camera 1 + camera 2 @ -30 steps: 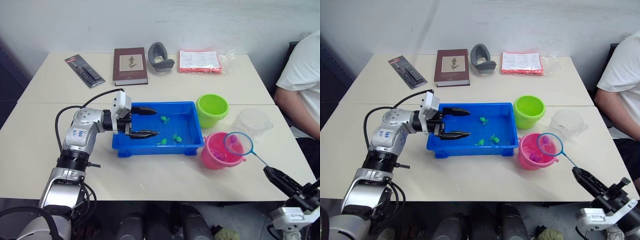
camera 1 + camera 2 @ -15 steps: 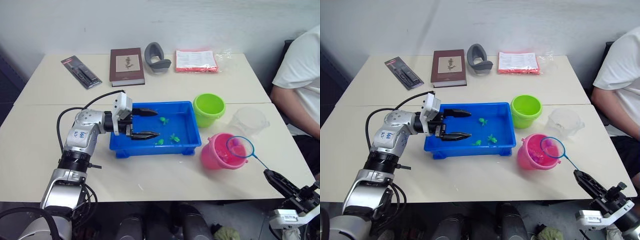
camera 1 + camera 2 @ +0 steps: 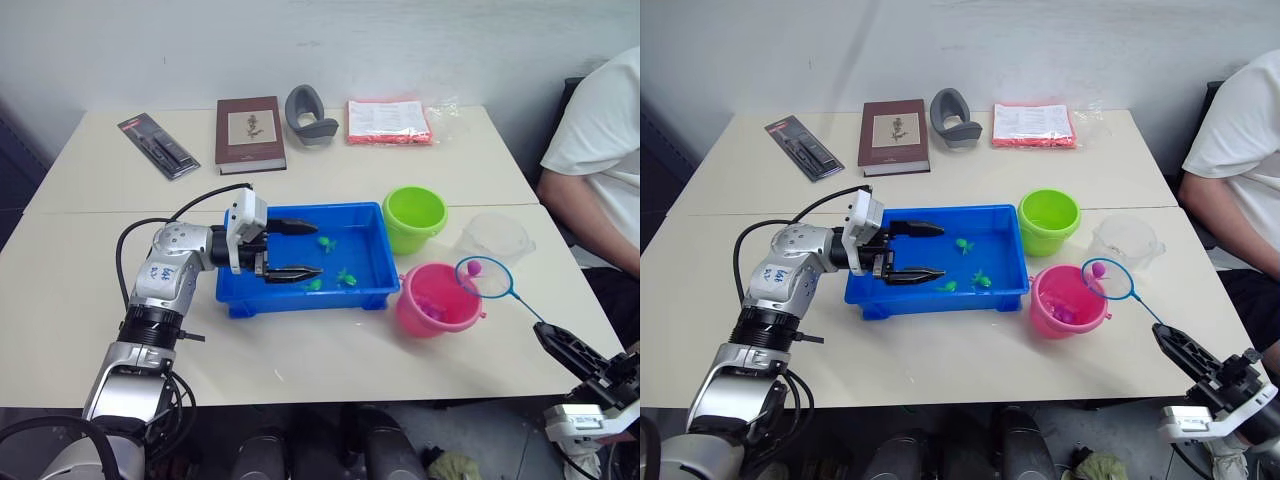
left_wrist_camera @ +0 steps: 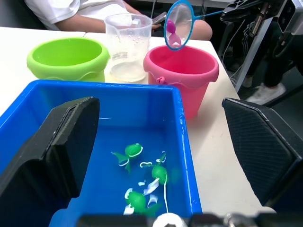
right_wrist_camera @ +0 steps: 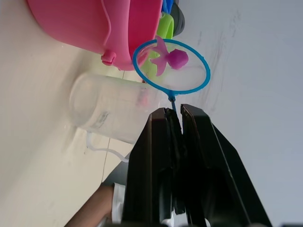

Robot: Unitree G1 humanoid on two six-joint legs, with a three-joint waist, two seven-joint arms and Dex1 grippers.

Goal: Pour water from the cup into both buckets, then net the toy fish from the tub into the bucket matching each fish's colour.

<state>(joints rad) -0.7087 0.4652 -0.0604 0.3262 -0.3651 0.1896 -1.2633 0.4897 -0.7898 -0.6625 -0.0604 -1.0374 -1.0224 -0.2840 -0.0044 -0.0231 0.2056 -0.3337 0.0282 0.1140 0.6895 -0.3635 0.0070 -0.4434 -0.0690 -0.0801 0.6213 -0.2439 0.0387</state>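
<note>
Net hoop now sits higher and further toward the robot's right than 1 s ago, off the middle of the pink bucket and over its rim on the cup side.

R gripper, low at the near right table corner, fingers pinched tight on the thin blue net handle, arm angled up toward the buckets. One pink fish lies in the mesh. L gripper held level, fingers spread wide over the near-left part of the blue tub, holding nothing.

Tub holds 3 green fish near its middle. Pink bucket just right of tub, pink fish inside; lime bucket behind it, clear cup to their right. Farther back: brown book, no readable text.
</note>
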